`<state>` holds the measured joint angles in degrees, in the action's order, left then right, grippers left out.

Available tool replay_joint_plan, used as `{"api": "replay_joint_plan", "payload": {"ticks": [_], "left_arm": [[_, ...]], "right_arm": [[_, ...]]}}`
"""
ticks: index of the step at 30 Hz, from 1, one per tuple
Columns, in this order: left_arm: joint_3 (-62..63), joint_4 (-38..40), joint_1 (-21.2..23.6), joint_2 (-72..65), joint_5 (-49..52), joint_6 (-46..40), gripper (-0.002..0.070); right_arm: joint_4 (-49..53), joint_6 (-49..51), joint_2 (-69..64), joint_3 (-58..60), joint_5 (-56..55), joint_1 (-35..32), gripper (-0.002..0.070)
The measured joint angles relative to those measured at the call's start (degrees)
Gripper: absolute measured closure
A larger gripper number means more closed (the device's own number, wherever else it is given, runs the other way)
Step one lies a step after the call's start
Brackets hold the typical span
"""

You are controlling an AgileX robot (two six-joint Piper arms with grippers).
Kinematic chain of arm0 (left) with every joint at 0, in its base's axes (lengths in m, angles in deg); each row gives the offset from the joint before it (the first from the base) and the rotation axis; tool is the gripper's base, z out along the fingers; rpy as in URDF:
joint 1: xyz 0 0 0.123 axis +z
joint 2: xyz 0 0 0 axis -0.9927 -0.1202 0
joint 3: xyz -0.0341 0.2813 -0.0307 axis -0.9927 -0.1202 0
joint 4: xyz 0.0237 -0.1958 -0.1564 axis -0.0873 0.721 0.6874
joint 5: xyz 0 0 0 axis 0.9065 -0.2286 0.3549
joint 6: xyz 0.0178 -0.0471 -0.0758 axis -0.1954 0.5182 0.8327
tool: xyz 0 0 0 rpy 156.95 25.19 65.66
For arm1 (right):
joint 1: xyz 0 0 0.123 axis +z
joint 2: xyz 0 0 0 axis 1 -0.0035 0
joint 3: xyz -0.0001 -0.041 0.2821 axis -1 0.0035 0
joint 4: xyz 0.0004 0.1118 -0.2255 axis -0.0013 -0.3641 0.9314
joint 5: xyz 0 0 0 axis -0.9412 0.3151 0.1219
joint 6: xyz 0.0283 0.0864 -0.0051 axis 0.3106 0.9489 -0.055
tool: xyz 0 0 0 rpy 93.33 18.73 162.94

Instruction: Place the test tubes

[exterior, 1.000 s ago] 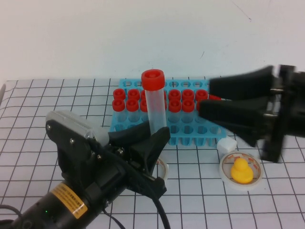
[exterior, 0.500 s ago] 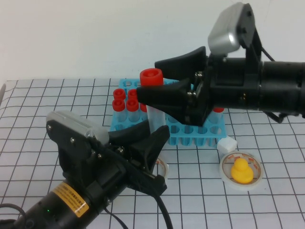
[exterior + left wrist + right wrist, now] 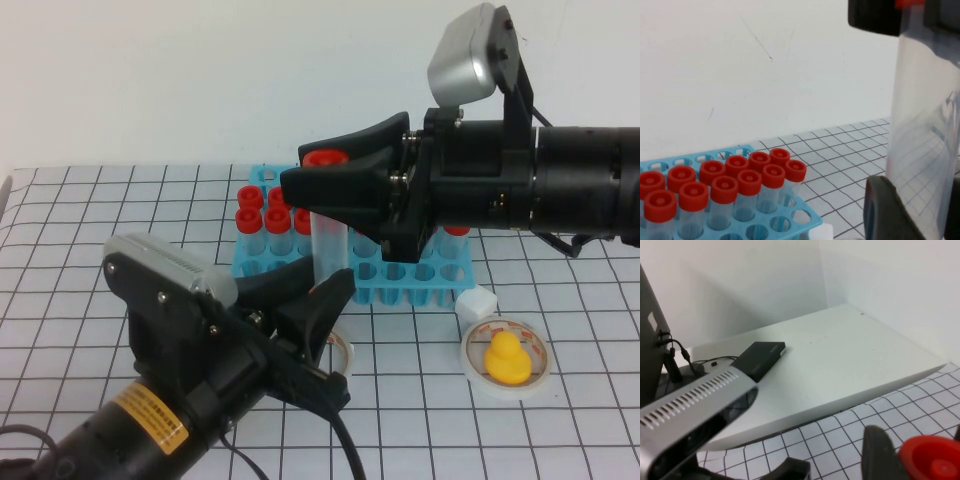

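Observation:
A clear test tube (image 3: 330, 245) with a red cap (image 3: 322, 158) stands upright in front of the blue rack (image 3: 400, 290). My left gripper (image 3: 325, 278) is shut on its lower part, and its dark fingers (image 3: 885, 210) flank the tube (image 3: 925, 125) in the left wrist view. My right gripper (image 3: 315, 168) reaches in from the right and is shut on the tube at the cap (image 3: 932, 457), with one finger (image 3: 877, 455) pressed against it. Several red-capped tubes (image 3: 735, 187) fill the rack's back rows (image 3: 802, 217); the front holes are empty.
A yellow duck (image 3: 507, 360) sits in a white tape ring at the front right, with a small white block (image 3: 477, 303) beside the rack. Another tape ring (image 3: 341, 354) lies under my left gripper. A black box (image 3: 760, 359) rests on the white ledge beyond the table.
My right gripper has swung in from the right over the rack, reached the tube's top and closed round the cap. The left gripper still holds the tube, almost unmoved.

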<state>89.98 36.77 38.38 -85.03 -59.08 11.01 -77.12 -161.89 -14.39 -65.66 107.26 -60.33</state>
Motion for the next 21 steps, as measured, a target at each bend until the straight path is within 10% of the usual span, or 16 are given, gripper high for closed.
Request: {"api": "replay_joint_plan", "payload": {"ticks": [12, 18, 21], "left_arm": [[-2.22, 9.75, 0.0, 3.32, 0.83, -13.79, 0.0226], [-8.9, 22.19, 0.0, 16.83, 6.98, -26.97, 0.023], [-12.05, 27.72, 0.0, 25.72, 12.97, -34.21, 0.0356]], "right_arm": [[-0.11, -0.66, 0.24, 0.0, -4.06, 0.0, 0.0403], [-0.11, -3.05, 2.96, 0.0, -7.94, 0.0, 0.0403], [-0.22, -3.42, 3.49, 0.0, -8.17, 0.0, 0.0403]]}}
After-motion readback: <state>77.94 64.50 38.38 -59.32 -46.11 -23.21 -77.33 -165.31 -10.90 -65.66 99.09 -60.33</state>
